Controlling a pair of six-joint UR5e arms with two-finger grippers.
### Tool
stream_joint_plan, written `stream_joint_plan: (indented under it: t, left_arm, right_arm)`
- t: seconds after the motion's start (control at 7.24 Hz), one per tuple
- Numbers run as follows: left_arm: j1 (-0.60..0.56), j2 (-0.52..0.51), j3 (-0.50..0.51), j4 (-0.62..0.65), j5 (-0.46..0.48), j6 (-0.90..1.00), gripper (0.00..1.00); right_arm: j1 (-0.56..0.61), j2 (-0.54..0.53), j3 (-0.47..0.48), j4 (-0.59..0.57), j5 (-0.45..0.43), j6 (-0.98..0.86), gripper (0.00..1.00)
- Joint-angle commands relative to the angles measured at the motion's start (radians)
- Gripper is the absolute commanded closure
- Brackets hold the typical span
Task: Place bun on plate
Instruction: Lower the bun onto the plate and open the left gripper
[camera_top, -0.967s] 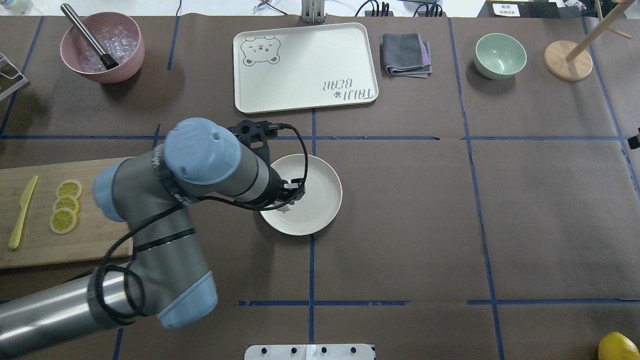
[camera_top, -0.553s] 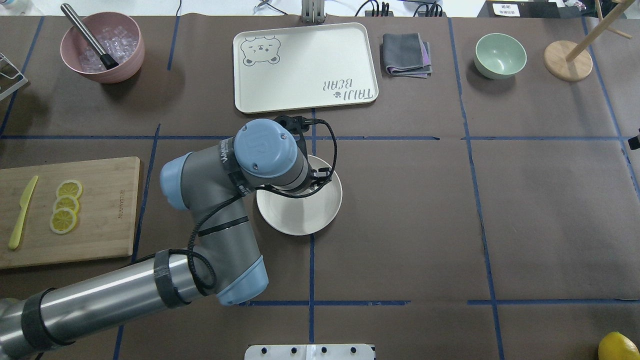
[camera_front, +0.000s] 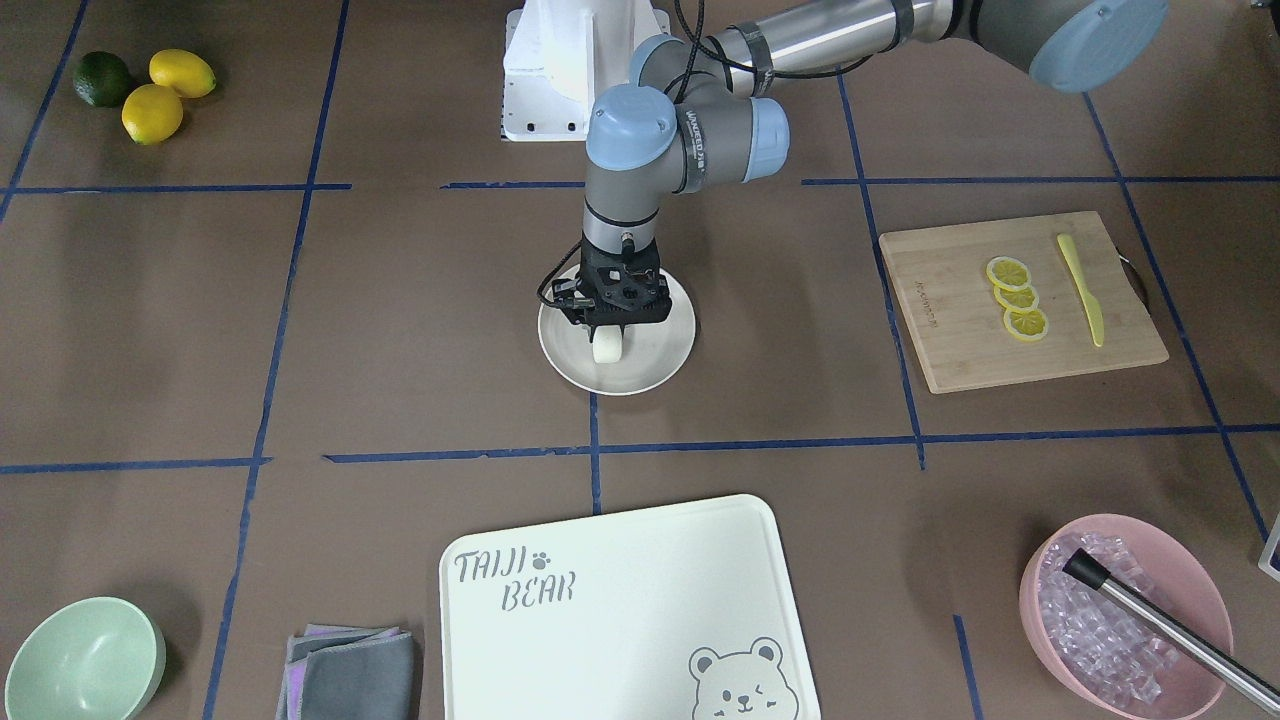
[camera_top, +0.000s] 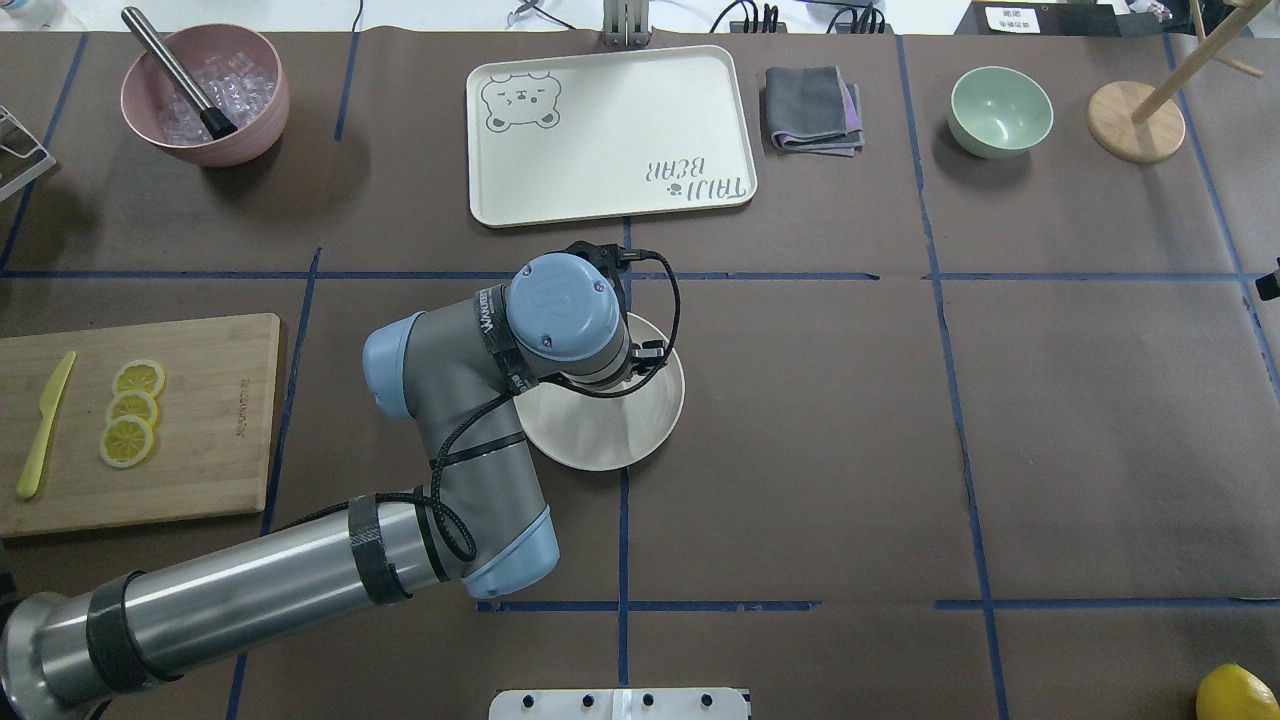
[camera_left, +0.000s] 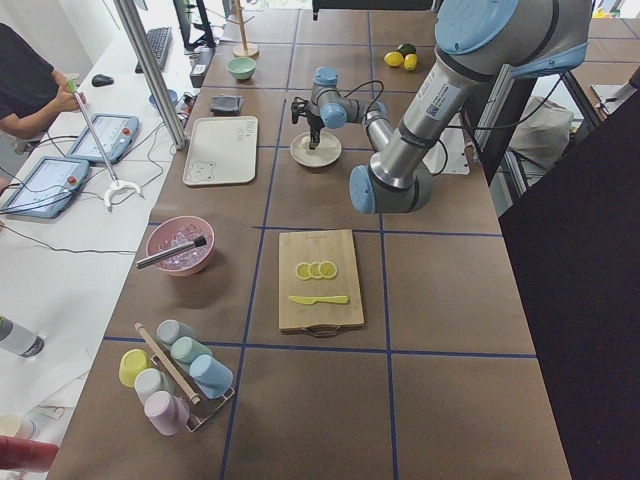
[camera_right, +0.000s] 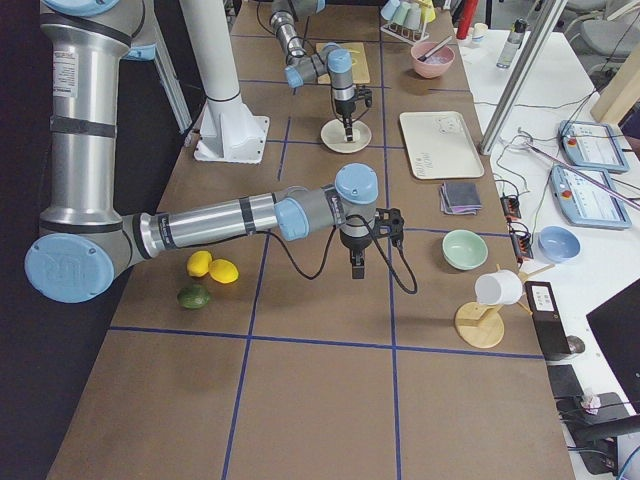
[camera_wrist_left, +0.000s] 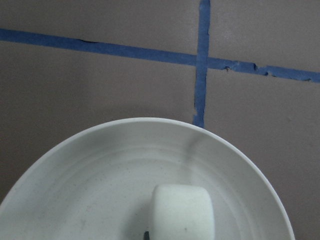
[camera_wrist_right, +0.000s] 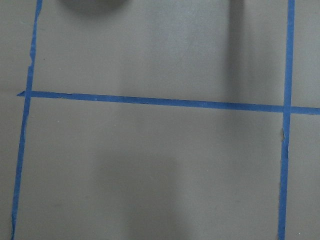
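- The left arm has swung its elbow inward and stood its wrist upright, so the left tool (camera_front: 612, 318) now points straight down over the plate (camera_front: 660, 350), which has not shifted.
- The bun (camera_front: 608, 348) hangs at the tool's tip, low over the plate's middle; the tool seems pinched on the bun's top, and contact with the plate is unclear.
- Judged from this, only lowering and release remain.
- The right tool (camera_right: 357, 265) hovers well apart; it is empty, but whether it is open or closed cannot be told.
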Motion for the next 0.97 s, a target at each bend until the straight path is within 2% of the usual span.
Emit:
stream_joint_plan:
  t: [0.0,0.28,0.41,0.55,0.83]
  left_arm:
    - [0.004,0.005,-0.001,0.000,0.000,0.000,0.59]
    - [0.004,0.007,-0.001,0.000,0.000,0.000,0.50]
    - [0.004,0.007,-0.001,0.002,0.000,-0.001,0.20]
    - [0.004,0.008,-0.001,0.003,0.000,-0.001,0.04]
    - [0.004,0.008,-0.007,0.005,0.000,-0.001,0.01]
  right_arm:
    - [0.000,0.000,-0.002,0.000,0.000,0.001,0.00]
    - [0.000,0.000,0.000,0.000,0.000,0.002,0.00]
    - [0.000,0.001,0.000,0.000,0.002,0.004,0.00]
    - [0.000,0.002,0.000,-0.002,0.002,0.004,0.00]
    - [0.000,0.002,0.000,0.000,0.002,0.004,0.00]
